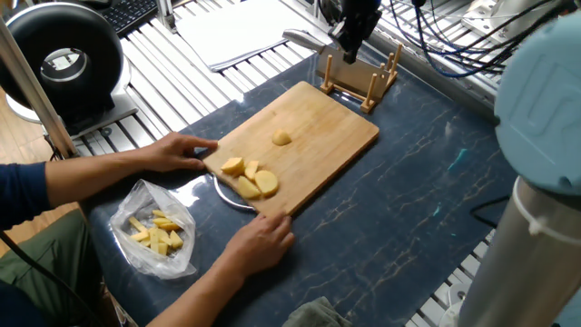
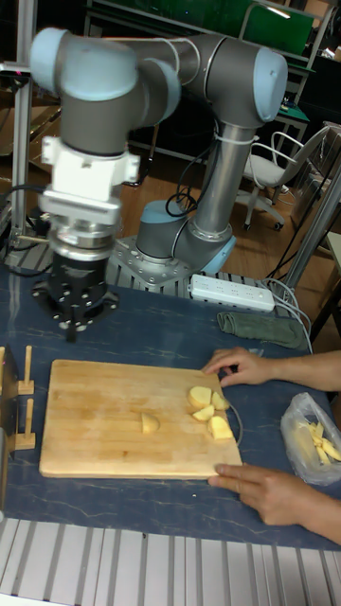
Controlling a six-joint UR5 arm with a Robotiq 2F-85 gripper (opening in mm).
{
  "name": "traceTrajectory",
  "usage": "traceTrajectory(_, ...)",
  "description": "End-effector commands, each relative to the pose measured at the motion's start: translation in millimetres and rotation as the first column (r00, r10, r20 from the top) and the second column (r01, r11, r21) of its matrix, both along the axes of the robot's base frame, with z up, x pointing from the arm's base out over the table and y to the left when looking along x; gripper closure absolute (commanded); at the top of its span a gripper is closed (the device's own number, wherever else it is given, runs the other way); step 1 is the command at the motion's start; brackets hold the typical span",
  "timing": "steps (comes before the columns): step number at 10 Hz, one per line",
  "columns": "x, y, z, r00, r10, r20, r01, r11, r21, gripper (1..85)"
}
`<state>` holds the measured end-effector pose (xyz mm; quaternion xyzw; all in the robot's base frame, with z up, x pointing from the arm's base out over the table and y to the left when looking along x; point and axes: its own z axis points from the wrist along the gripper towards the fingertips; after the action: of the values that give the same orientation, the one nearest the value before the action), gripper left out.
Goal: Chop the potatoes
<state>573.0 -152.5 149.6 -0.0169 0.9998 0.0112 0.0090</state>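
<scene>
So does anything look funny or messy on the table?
A bit. One potato piece sits alone mid-board, apart from the other potatoes bunched at the cutting board edge. That end of the board lies over a round plate, and two hands hold it.

Below and ahead of the black, matt-looking gripper lies a pale wooden cutting board with a smooth, satiny finish, resting on a dark blue tabletop veined like marble. The potatoes on the board's far end from the jaws look moist and pale yellow, one small piece nearer. A wooden rack stands just beside the jaws. Just beyond the board, a crinkled clear plastic bag glints. The arm's grey metal tubes shine softly; its joint caps are light blue plastic. Ribbed metal rails edge the table.
</scene>
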Motion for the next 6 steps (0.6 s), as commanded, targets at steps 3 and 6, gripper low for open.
traceTrajectory(3, -6.2, -22.1, 2.3, 0.996, 0.07, -0.049, -0.073, 0.994, -0.078, 82.3)
traceTrajectory(6, -2.1, -5.3, 1.8, 0.998, 0.051, -0.029, -0.052, 0.999, -0.015, 84.7)
